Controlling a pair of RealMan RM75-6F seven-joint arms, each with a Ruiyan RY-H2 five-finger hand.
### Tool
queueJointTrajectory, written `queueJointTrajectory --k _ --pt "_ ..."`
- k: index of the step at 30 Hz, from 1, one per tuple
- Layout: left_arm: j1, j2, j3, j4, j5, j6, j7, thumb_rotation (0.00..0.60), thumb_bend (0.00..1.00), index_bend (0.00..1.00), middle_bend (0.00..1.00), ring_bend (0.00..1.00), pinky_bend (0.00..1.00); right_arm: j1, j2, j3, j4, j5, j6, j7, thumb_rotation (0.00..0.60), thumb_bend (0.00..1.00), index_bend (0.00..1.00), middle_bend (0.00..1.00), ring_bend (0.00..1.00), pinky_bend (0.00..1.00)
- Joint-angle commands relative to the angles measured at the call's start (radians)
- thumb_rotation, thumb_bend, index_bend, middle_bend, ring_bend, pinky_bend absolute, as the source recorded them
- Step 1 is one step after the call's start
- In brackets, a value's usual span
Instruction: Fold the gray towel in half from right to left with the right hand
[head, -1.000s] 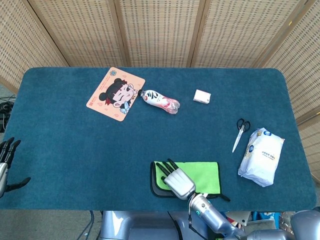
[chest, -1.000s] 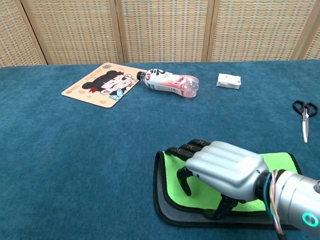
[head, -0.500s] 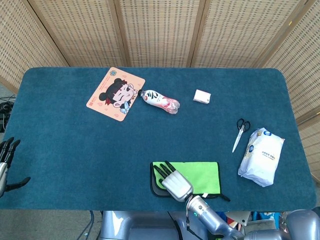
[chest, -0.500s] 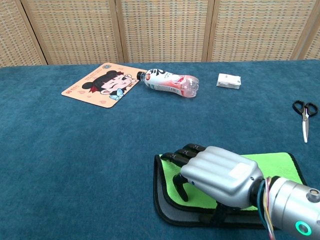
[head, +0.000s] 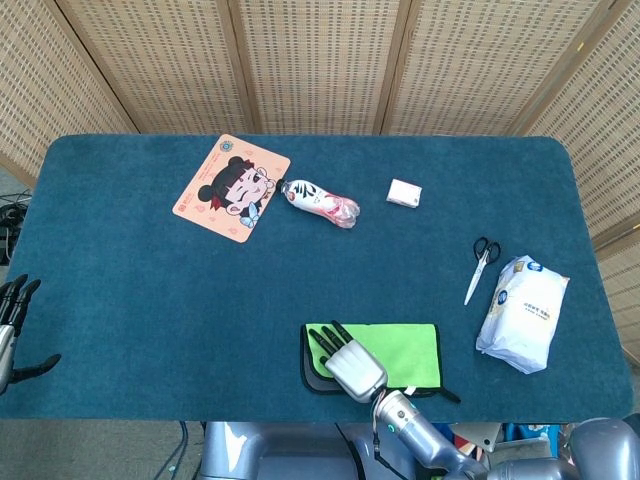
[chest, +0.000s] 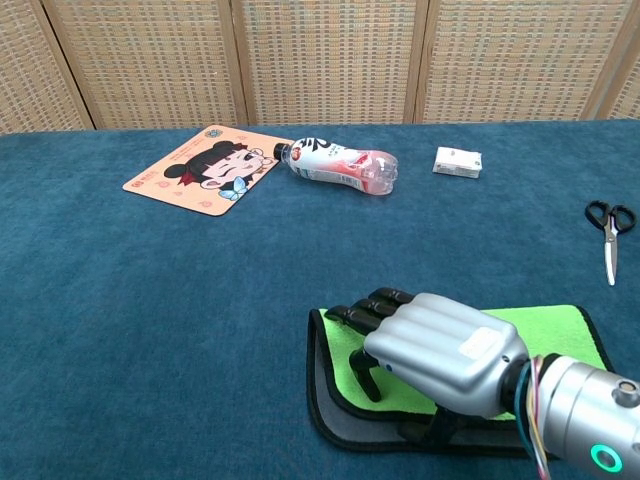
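The towel (head: 408, 349) (chest: 561, 330) lies folded near the table's front edge, its bright green face up and a gray layer showing along the left and front rims. My right hand (head: 349, 365) (chest: 441, 349) is over the towel's left part, palm down, fingers stretched toward the far left corner and slightly apart, thumb pointing down at the cloth. It grips nothing. My left hand (head: 12, 328) hangs off the table's left edge in the head view, fingers spread and empty; the chest view does not show it.
A cartoon mouse pad (head: 232, 187) (chest: 205, 168) and a lying bottle (head: 320, 202) (chest: 340, 165) sit at the back left. A small white box (head: 404, 193) (chest: 458, 161) is behind. Scissors (head: 481, 265) (chest: 610, 228) and a white bag (head: 522, 312) lie right of the towel.
My right hand has drawn back a little toward the front edge and sunk closer to the towel over the last second. The towel and the left hand have not moved.
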Motion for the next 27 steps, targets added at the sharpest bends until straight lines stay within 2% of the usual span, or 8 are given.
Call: queueJointTrajectory --k 1,6,15,27 --pt "0.0 0.0 0.0 0.0 0.0 0.0 0.0 0.6 0.08 0.0 0.0 0.0 0.0 0.0 -0.002 -0.001 0.002 -0.001 0.001 0.001 0.6 0.38 0.49 0.0 0.0 0.0" --pt "0.0 0.001 -0.001 0.0 -0.001 0.0 -0.003 0.6 0.08 0.0 0.0 0.0 0.0 0.002 -0.005 0.0 0.006 -0.002 0.002 0.002 0.6 0.45 0.51 0.0 0.0 0.0" --pt "0.0 0.001 0.0 0.0 -0.001 -0.001 -0.002 0.6 0.08 0.0 0.0 0.0 0.0 0.001 -0.006 -0.006 0.005 -0.005 0.003 0.004 0.6 0.46 0.55 0.0 0.0 0.0" --pt "0.0 0.002 0.0 -0.001 -0.001 -0.001 -0.001 0.6 0.08 0.0 0.0 0.0 0.0 0.002 0.008 -0.008 -0.034 -0.041 0.003 0.067 0.6 0.47 0.56 0.0 0.0 0.0"
